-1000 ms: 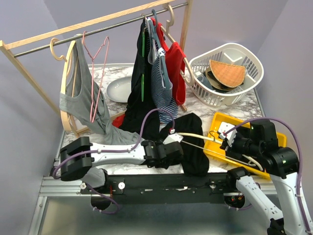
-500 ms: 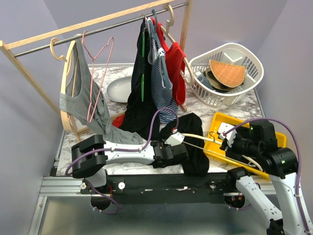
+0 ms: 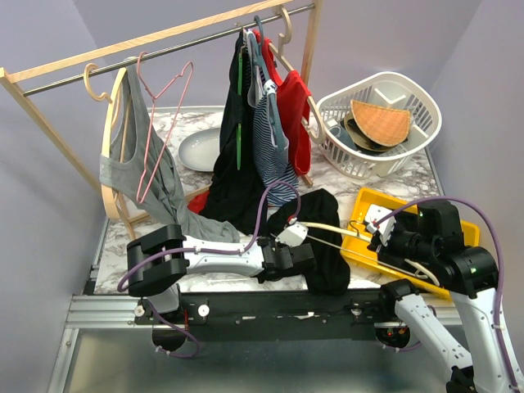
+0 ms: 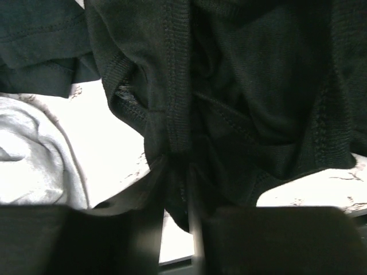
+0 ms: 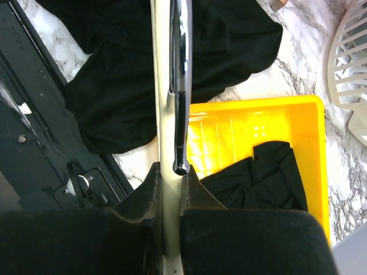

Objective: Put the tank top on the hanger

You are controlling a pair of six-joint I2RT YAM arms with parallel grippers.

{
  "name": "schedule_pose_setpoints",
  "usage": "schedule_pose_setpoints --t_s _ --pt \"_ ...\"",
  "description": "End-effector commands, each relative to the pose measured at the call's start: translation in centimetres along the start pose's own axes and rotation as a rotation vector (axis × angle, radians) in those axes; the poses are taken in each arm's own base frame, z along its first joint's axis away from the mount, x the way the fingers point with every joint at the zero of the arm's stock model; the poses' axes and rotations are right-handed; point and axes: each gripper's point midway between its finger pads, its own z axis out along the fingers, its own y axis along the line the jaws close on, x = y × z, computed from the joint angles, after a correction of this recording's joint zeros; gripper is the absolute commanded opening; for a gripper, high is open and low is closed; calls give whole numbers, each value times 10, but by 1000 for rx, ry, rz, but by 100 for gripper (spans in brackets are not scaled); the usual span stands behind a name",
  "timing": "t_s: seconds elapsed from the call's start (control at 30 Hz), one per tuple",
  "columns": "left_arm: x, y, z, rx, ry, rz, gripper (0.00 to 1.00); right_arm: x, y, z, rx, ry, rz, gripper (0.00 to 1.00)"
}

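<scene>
The right hand [image 5: 170,172] clamps the hanger [image 5: 161,69] level above the tank top [image 4: 258,86] so the left hand [image 4: 178,172], pinched on its fabric near the hanger's tip, can thread it

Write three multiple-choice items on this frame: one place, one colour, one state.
1. Where is the tank top? A in the white basket; B on the table; C hung on the rail.
2. What colour is the tray by the right gripper? A yellow; B blue; C green.
3. What is in the right gripper? A nothing; B the pink wire hanger; C the cream hanger.
Key: B, the black fabric lies heaped on the marble top; A, the right wrist view shows it bright yellow; C, its jaws clamp the cream bar.
</scene>
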Motion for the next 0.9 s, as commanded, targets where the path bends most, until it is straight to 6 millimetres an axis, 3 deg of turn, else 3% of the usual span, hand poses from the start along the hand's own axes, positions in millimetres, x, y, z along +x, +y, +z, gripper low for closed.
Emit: schedule_pose_setpoints --t_s 0.0,0.2,0.47,0.53,0.57,0.6,0.63,0.73,0.87 --pt "-8 4 2 -48 -31 -1 16 -12 5 4 -39 -67 -2 1" --pt "-25 11 -19 -20 -84 -36 0 -11 11 7 -74 -70 -6 1" --pt "-31 18 -37 50 -140 -79 0 -16 15 6 -101 -90 -18 1" --pt "-34 10 -40 105 -155 -107 1 -18 15 5 -104 -94 -19 1" --pt "-31 9 -38 115 -151 -110 8 -18 13 5 -101 -94 -18 1" --pt "-29 5 -37 130 -144 -120 31 -18 14 5 -103 -93 -20 1" --pt "-30 2 -35 136 -152 -130 39 -18 13 6 -102 -89 -17 1" --pt "-25 -2 -23 109 -131 -127 55 -16 11 6 -89 -81 -13 1" --pt "-21 -5 -5 61 -117 -123 58 -16 11 5 -86 -78 -7 1"
